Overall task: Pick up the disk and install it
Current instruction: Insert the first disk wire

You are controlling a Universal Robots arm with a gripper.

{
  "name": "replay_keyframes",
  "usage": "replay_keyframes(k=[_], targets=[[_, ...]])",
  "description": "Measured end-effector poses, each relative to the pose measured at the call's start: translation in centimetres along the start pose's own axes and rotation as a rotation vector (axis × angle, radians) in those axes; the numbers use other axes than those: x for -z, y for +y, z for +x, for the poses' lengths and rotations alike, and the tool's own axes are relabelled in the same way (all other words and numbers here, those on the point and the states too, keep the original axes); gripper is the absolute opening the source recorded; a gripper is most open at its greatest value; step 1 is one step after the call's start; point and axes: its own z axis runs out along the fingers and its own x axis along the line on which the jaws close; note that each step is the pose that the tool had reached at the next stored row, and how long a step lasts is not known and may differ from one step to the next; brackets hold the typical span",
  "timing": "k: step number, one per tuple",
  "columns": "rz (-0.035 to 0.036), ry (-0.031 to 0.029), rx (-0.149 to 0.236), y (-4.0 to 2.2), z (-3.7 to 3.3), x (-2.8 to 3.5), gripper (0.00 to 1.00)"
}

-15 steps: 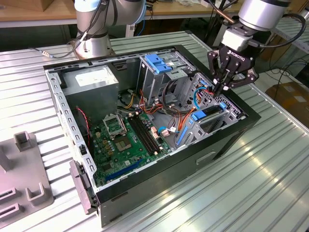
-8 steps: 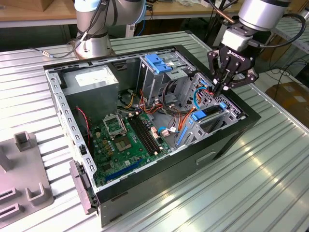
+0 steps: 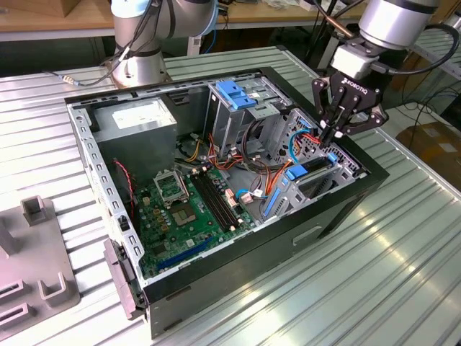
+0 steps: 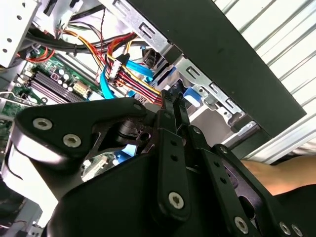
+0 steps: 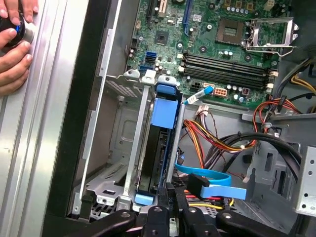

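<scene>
Disk (image 5: 160,143) seated edge-on in drive cage (image 5: 123,163), claw (image 3: 333,135) above, mostly hidden.

You get bright, even light from overhead. It glares in pale streaks off the ribbed silver metal bench (image 3: 403,252) in the exterior view. Light fills the open black computer case (image 3: 338,209) near its drive bays. In the second wrist view, the black robot hand (image 4: 175,98) looms close, sharp and in focus.

The disk (image 5: 159,148) stands in the drive bay (image 5: 123,163), inside the computer case (image 3: 338,209).
</scene>
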Motion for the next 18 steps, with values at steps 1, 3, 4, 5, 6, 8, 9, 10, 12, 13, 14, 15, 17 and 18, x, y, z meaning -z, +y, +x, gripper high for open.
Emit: replay_keyframes(k=[1, 3, 4, 5, 6, 8, 9, 10, 12, 13, 14, 15, 17, 18], targets=[[-0.0004, -0.0003, -0.007, 0.02, -0.01, -0.05, 0.17], [-0.0008, -0.0005, -0.013, 0.19, -0.04, -0.1, 0.17], [-0.001, -0.0009, -0.018, 0.41, -0.08, -0.2, 0.17], [-0.0015, -0.001, -0.025, 0.46, -0.09, -0.26, 0.17], [-0.0019, -0.0011, -0.032, 0.46, -0.1, -0.33, 0.17], [-0.0034, -0.002, -0.059, 0.46, -0.11, -0.52, 0.17], [-0.0041, -0.0023, -0.071, 0.47, -0.11, -0.58, 0.17], [-0.0044, -0.0022, -0.076, 0.47, -0.04, -0.61, 0.17], [-0.0047, -0.0027, -0.081, 0.55, 0.24, -0.73, 0.17], [-0.0048, -0.0026, -0.081, 0.6, 0.28, -0.74, 0.17], [-0.0043, -0.0036, -0.081, 0.69, 0.26, -0.78, 0.17], [-0.0033, -0.0035, -0.081, 0.75, 0.25, -0.81, 0.17], [-0.0027, -0.0033, -0.084, 0.85, 0.25, -0.94, 0.17], [-0.0028, -0.0032, -0.086, 0.86, 0.28, -0.99, 0.17]])
